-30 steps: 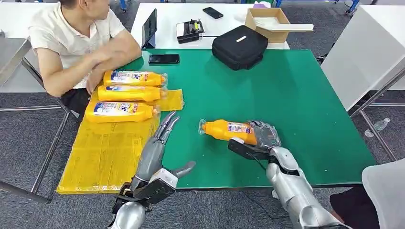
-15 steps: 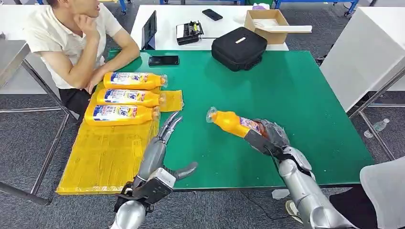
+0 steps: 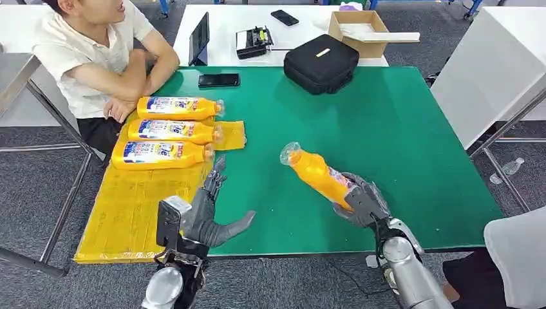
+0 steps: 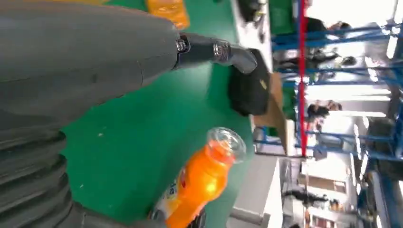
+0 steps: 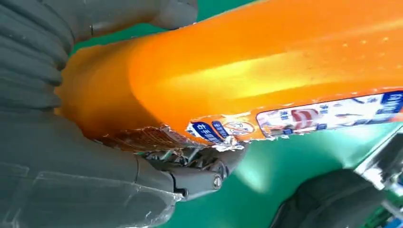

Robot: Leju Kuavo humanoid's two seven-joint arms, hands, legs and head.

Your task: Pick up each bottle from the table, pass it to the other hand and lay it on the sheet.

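Note:
My right hand (image 3: 359, 201) grips the base of an orange bottle (image 3: 317, 172) and holds it tilted above the green table (image 3: 399, 129), cap end up and toward the left. In the right wrist view the bottle (image 5: 266, 76) lies across the palm with the fingers (image 5: 190, 183) wrapped under it. My left hand (image 3: 209, 209) hovers open at the table's front left, fingers spread, beside the yellow sheet (image 3: 138, 206). The left wrist view shows the held bottle (image 4: 202, 183) beyond the thumb (image 4: 214, 50). Three orange bottles (image 3: 169, 131) lie side by side on the sheet's far end.
A person (image 3: 90, 51) sits at the table's far left corner, arms resting by the sheet. A phone (image 3: 219, 80) and a black bag (image 3: 320, 62) lie at the far edge. A white table behind holds a cardboard box (image 3: 357, 26).
My right hand has lifted the bottle off the table and tipped its cap end upward. My left hand has turned. The person has folded their arms.

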